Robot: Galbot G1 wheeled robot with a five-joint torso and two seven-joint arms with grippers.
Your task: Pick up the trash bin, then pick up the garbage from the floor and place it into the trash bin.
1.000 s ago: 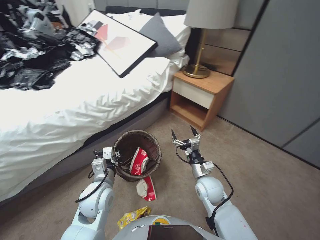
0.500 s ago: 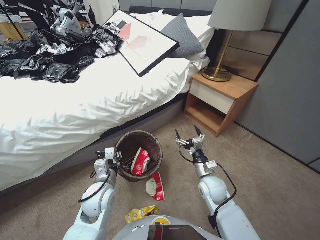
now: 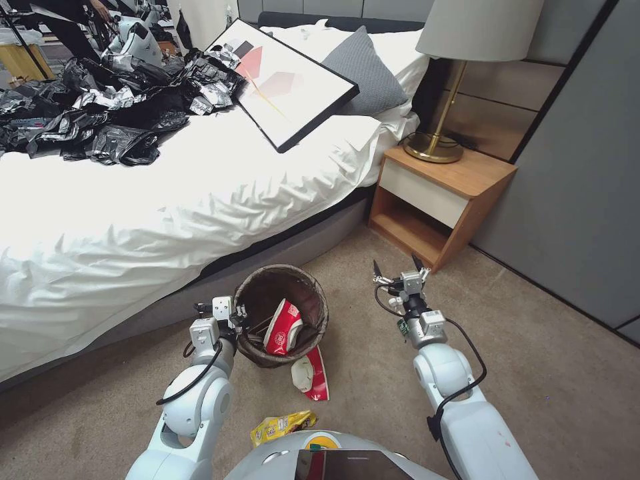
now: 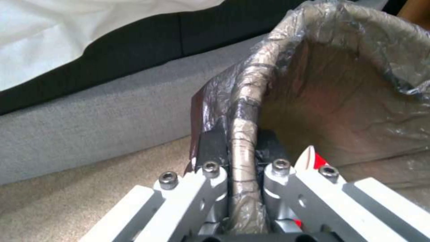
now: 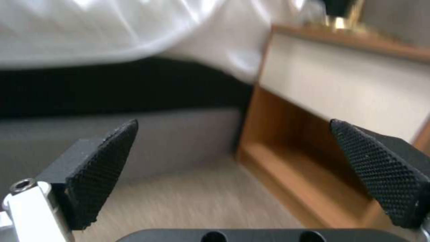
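Trash bin point(image 3: 283, 313) — held at its near-left rim, beside the bed base point(image 3: 293, 250), mouth tilted toward the robot; likely kept there so litter can be dropped in from the right. Whether lifted clear of the floor point(image 3: 533, 380) or resting on it: cannot tell.

Left gripper point(image 3: 235, 319) — clamped across the bin's rim. In the left wrist view, one dark fingertip point(image 4: 211, 148) outside the wall, the other inside, liner point(image 4: 358, 101) pinched between; jaws nearly closed, only the rim's thickness separating them. Left arm reaching forward and low, forearm angled slightly toward the bin.

Crushed red-and-white cup point(image 3: 282, 327) — already inside the bin, leaning against the near wall.

Second red-and-white cup point(image 3: 311, 375) — on the floor, just beside the bin's near side, touching or almost touching its base.

Yellow snack wrapper point(image 3: 283, 425) — on the floor, close to the robot's base, apart from the bin.

Right gripper point(image 3: 399, 269) — empty, fingers spread wide. Right wrist view: two textured black pads point(image 5: 105, 168) well apart, nothing between them, nightstand point(image 5: 322, 111) and bed base beyond. Right arm extended forward, to the right of the bin, gripper raised and pointing toward the nightstand, well apart from both floor items.

Judged stage: bin secured, one piece in, cup and wrapper left to collect.
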